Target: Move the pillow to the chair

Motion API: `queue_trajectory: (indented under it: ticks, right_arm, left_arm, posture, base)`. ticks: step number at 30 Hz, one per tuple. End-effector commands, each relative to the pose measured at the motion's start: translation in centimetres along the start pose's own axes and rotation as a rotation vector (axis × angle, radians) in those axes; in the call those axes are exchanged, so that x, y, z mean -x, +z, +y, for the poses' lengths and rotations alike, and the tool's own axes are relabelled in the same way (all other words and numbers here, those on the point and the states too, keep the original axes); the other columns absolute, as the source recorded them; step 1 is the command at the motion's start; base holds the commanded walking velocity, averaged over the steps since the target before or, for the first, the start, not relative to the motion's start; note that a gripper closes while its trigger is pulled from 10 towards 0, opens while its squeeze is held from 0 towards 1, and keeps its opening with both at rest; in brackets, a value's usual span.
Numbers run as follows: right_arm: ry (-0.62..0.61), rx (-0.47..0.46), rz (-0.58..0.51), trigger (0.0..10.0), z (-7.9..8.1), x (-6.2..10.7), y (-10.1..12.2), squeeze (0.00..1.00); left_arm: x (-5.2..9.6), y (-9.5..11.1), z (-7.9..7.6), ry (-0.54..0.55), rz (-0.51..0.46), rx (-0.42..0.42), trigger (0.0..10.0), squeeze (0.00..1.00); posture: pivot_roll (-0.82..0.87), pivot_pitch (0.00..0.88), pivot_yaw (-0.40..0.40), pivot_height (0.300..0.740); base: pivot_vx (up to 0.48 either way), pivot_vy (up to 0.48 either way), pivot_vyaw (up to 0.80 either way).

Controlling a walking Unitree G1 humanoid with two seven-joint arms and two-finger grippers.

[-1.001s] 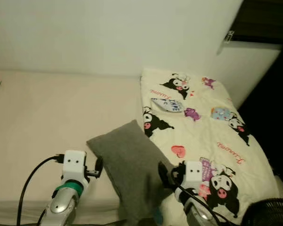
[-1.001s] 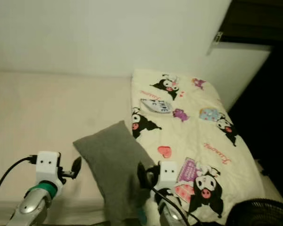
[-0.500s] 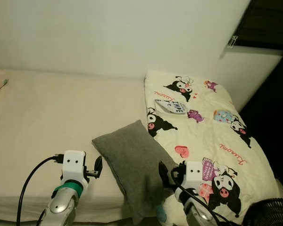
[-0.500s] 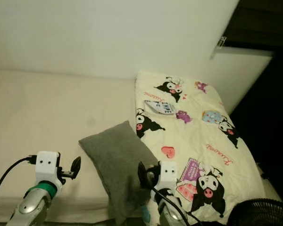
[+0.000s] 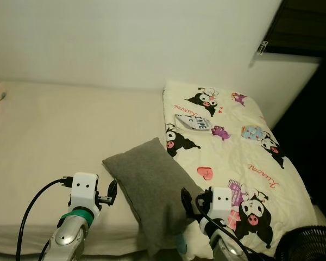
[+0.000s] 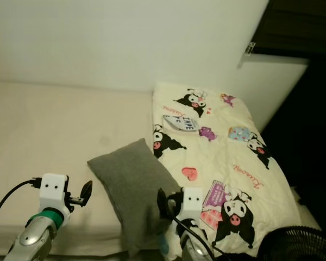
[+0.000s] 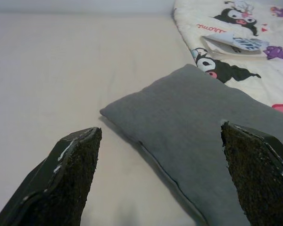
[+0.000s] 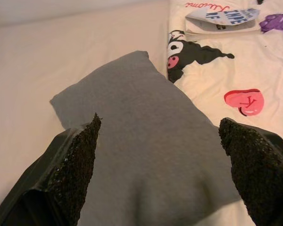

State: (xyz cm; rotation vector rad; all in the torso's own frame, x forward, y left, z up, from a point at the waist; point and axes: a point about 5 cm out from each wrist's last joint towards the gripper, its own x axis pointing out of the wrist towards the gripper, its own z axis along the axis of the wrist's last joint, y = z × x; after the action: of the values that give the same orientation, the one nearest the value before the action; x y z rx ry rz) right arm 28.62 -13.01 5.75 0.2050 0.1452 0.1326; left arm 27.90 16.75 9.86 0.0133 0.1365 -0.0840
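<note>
G1 humanoid, 2 forearms with wrist-mounted grippers.

Left silver metal arm (image 5: 65, 242): green band below a white box-shaped wrist housing (image 5: 84, 188) with 2 small dark dots on its face; black cable (image 5: 33, 209) looping from the housing's side; left black 2-fingered gripper (image 7: 162, 181), finger pads rough and grainy. Right silver metal arm (image 5: 225, 247): matching white box-shaped housing (image 5: 221, 201), black cables beneath; right black 2-fingered gripper (image 8: 165, 172), same textured pads.

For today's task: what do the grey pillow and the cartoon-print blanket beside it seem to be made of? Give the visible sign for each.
Grey pillow: soft matte fabric, perhaps jersey or fleece; no shine, a sewn edge seam, and it sags.
Cartoon-print blanket: thin printed textile, probably cotton or polyester; flat cream surface with dyed figures, gentle wrinkles. Exact fibres cannot be told.
</note>
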Motion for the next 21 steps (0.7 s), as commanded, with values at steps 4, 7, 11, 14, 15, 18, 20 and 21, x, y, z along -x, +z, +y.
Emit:
queue_trajectory:
  ticks: [4,7,11,14,15,18,20,21]
  right_arm:
    - [-0.03,-0.001,0.037,10.0,-0.87,0.5,-0.85,0.0]
    - [-0.029,0.0,0.039,10.0,-0.87,0.53,-0.9,0.0]
    - [-0.025,0.0,0.041,10.0,-0.81,0.57,-0.96,0.0]
    - [-0.019,0.003,0.045,10.0,-0.72,0.55,-1.02,0.0]
    - [-0.017,0.003,0.044,10.0,-0.69,0.53,-0.99,0.0]
    - [-0.016,0.003,0.044,10.0,-0.67,0.52,-0.97,0.0]
    - [-0.016,0.003,0.045,10.0,-0.66,0.5,-0.99,0.0]
    - [-0.015,0.003,0.045,10.0,-0.66,0.49,-1.0,0.0]
  left_arm:
    - [0.06,-0.4,-0.28,-0.001,0.019,0.035,10.0,0.0]
    - [0.1,-0.47,-0.28,-0.005,0.028,0.086,10.0,0.0]
    - [0.16,-0.45,-0.37,-0.013,0.028,0.104,10.0,0.0]
    - [0.22,-0.42,-0.42,-0.014,0.027,0.106,10.0,0.0]
    - [0.29,-0.44,-0.43,-0.015,0.026,0.104,10.0,0.0]
    - [0.35,-0.46,-0.44,-0.016,0.025,0.103,10.0,0.0]
    - [0.4,-0.45,-0.39,-0.014,0.02,0.079,10.0,0.0]
    - [0.43,-0.47,-0.37,-0.012,0.019,0.068,10.0,0.0]
  posture:
    - [-0.02,0.041,-0.002,0.739]
    - [-0.02,0.039,-0.005,0.739]
    - [-0.02,0.037,-0.009,0.739]
    - [-0.01,0.035,-0.011,0.739]
    - [-0.01,0.035,-0.011,0.739]
    - [-0.01,0.035,-0.011,0.739]
    - [-0.01,0.03,-0.015,0.739]
    - [-0.01,0.03,-0.015,0.739]
  base:
    - [0.0,-0.082,0.0]
    - [0.0,0.16,0.0]
    - [0.0,0.48,0.0]
    - [0.0,0.48,0.0]
    - [0.0,0.48,0.0]
    - [0.0,0.48,0.0]
    - [0.0,0.0,0.0]
    - [0.0,0.0,0.0]
